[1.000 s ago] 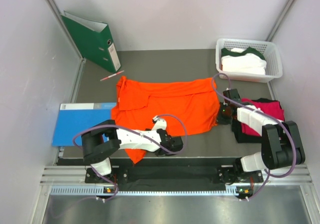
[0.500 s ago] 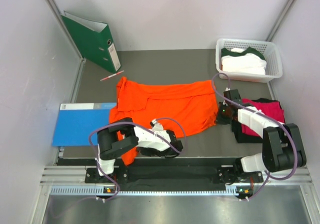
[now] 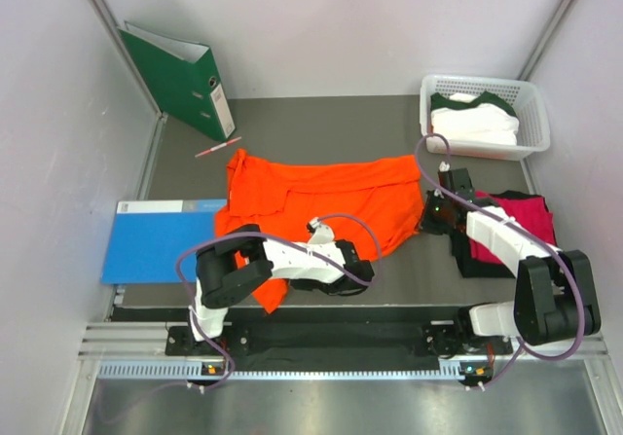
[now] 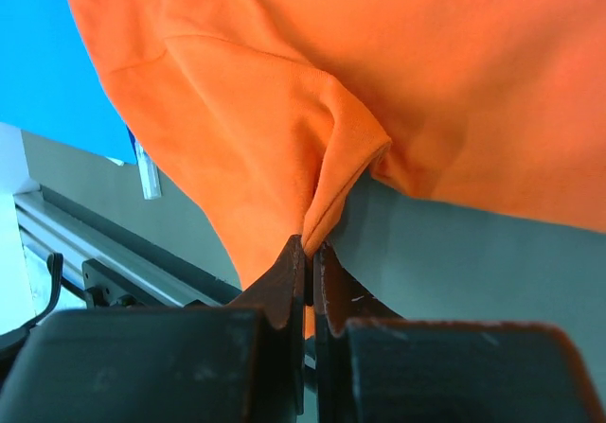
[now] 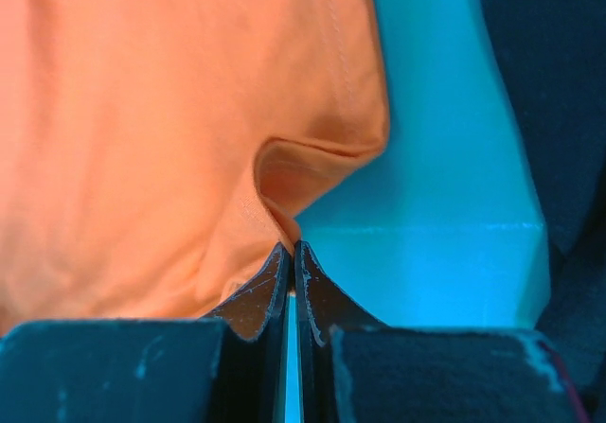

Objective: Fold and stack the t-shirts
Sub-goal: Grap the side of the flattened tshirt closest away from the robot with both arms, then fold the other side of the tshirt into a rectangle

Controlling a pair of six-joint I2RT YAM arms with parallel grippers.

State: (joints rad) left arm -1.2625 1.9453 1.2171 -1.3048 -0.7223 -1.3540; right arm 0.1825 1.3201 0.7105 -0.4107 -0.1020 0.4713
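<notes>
In white basket (image 3: pixel 533 92), far-R corner: white tee w/ dk green trim (image 3: pixel 474 124), bunched. Top cam: orange tee (image 3: pixel 331 201) spread mid-table, magenta tee (image 3: pixel 521 223) atop black tee (image 3: pixel 467 260) at R, blue folder (image 3: pixel 156 240) at L touching orange sleeve, green binder (image 3: pixel 180 80) upright far L. Wrist cams only: actual pinch pts. L gripper (image 4: pixel 308 253) clamped tight on raised fold of orange near-edge hem. R gripper (image 5: pixel 289 253) likewise closed up, tips nipping puckered orange cloth at R edge.

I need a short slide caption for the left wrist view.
Left gripper shut on a pinched fold at the edge of the orange t-shirt.
</notes>
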